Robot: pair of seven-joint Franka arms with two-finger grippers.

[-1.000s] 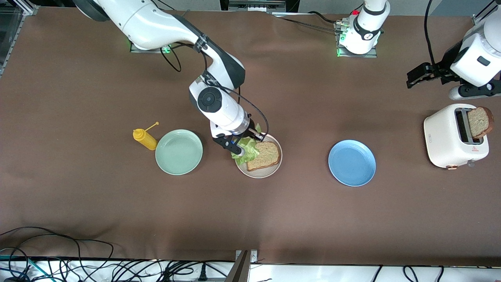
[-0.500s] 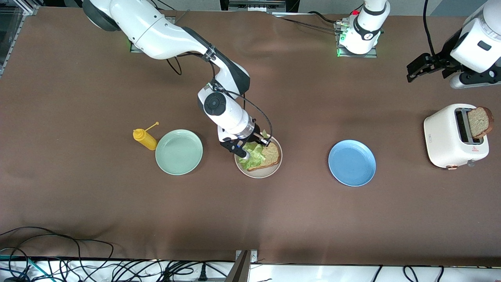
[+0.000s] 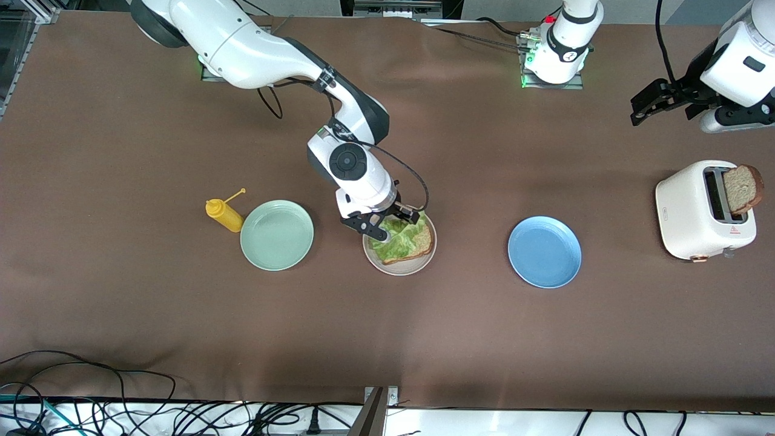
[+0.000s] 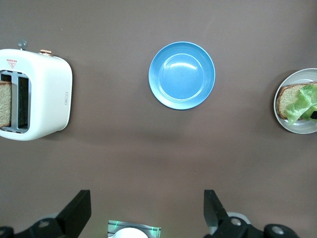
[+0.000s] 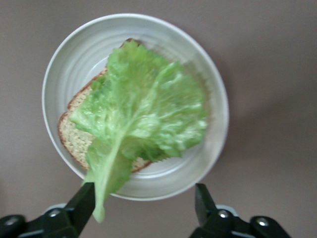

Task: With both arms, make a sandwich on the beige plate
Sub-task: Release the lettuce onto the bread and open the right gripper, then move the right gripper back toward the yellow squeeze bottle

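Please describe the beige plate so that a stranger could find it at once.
Three round plates lie in a row across the brown table. The beige plate is the middle one, between the mint-green plate and the blue plate. Only it carries food: a bread slice under a lettuce leaf.

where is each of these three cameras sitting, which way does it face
Front view: high across the table, facing both arm bases; shows both arms, right gripper open over the beige plate, left gripper open over the table near the toaster.
Left wrist view: on the left wrist, looking down at the toaster, blue plate and beige plate; its own fingertips show.
Right wrist view: on the right wrist, looking down at the lettuce on the bread slice; own fingertips show.
Shared: all three see the beige plate.
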